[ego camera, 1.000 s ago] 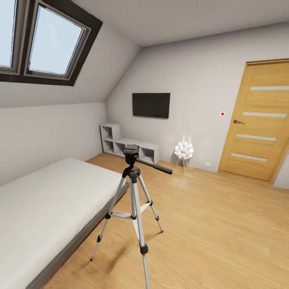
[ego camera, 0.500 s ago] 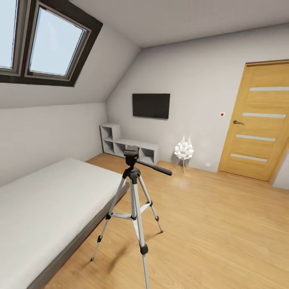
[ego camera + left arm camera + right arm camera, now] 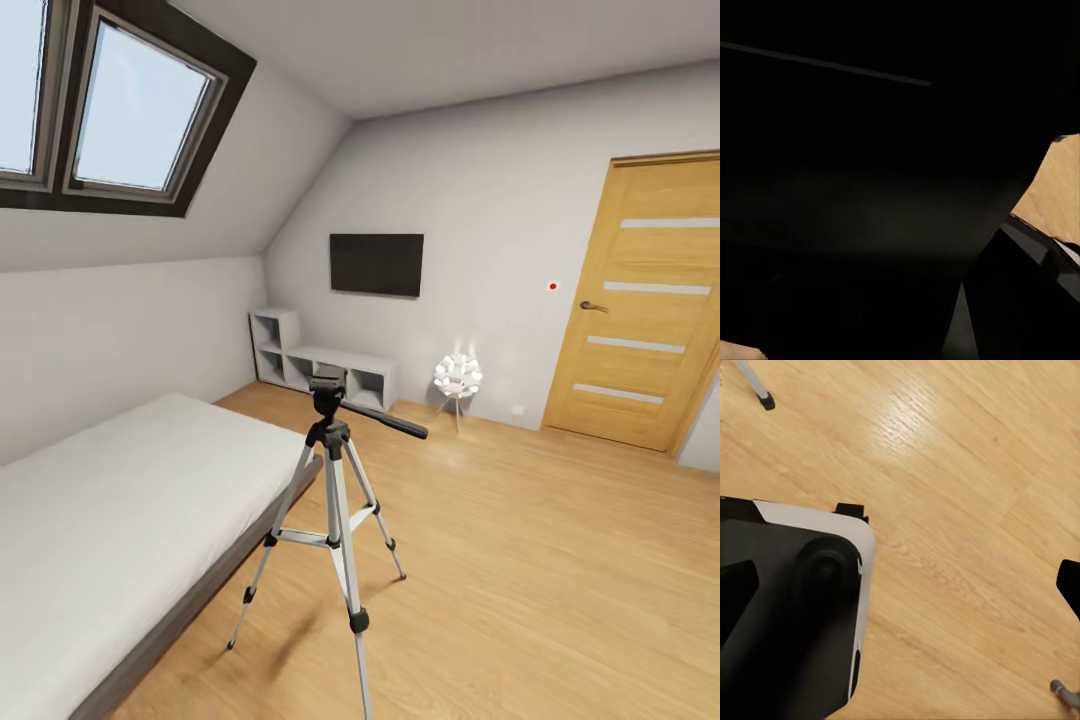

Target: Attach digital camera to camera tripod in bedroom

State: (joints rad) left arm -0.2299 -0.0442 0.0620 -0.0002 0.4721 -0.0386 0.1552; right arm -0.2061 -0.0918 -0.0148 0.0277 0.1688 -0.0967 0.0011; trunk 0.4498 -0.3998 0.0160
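Three thin silver legs carry the camera tripod (image 3: 333,470), which stands upright on the light wood floor (image 3: 520,560) at about six o'clock in my head view, its long axis vertical. One leg runs off the lower edge of the picture, so its foot is cut off. Its black head sits on top with nothing mounted, and the long pan handle (image 3: 385,420) points from the head toward four o'clock, sloping slightly down. Just beside the tripod at nine o'clock lies the low grey bed (image 3: 110,520), its near end cut by the frame. Well beyond, against the far wall, stand a grey shelf unit (image 3: 300,362) and a small white spiky lamp (image 3: 458,376), with a wall TV (image 3: 377,262) above them. At three o'clock is the wooden door (image 3: 640,300), and at ten o'clock the dark-framed skylights (image 3: 120,105). My left wrist view is almost all black; I can make out only a sliver of floor and a dark shape, and I cannot tell how my left fingers stand. My right wrist view looks down on floor, a black-and-white body of the robot (image 3: 791,607) and one tripod foot (image 3: 766,401); my right fingers' state I cannot tell either.
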